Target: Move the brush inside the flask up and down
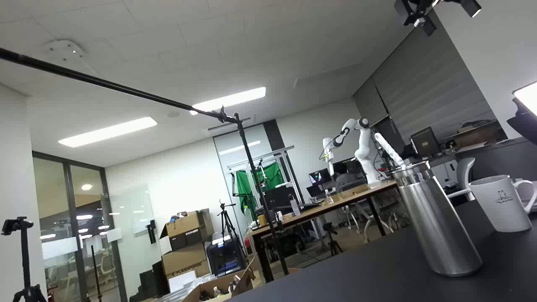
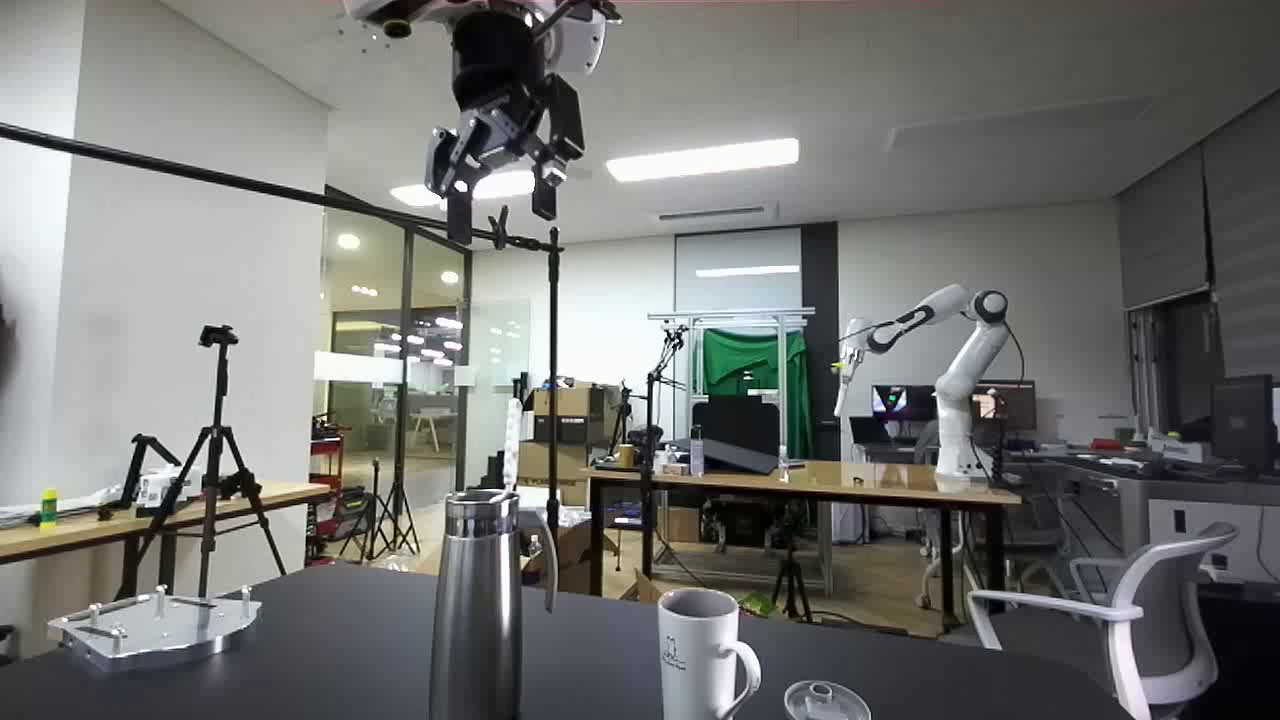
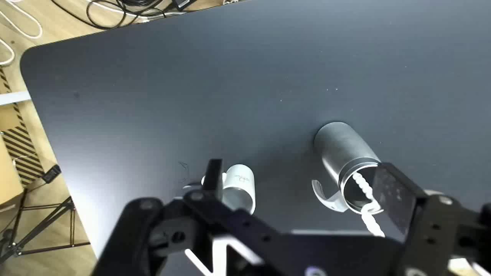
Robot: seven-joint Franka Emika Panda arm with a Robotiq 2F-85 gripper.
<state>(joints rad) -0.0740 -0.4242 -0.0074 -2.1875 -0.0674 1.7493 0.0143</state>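
The flask is a tall brushed-steel bottle point(image 1: 438, 228) standing upright on the black table, and it shows in an exterior view point(image 2: 477, 620) and the wrist view point(image 3: 342, 147). The brush, a white twisted rod point(image 1: 389, 149), leans out of the flask's mouth. Its upper part also shows in an exterior view point(image 2: 512, 445); in the wrist view the brush point(image 3: 362, 184) rests against the rim. Its lower end is hidden inside. My gripper point(image 2: 502, 225) is open and empty, well above the flask. In the wrist view my gripper's point(image 3: 301, 172) fingers are wide apart, the right one overlapping the flask's mouth.
A white handled mug point(image 2: 690, 650) stands beside the flask, also visible in the wrist view point(image 3: 238, 188). A clear lid point(image 2: 825, 702) lies by the mug. A metal plate with posts point(image 2: 155, 630) lies on the table. A black boom pole point(image 2: 250, 185) crosses behind the gripper.
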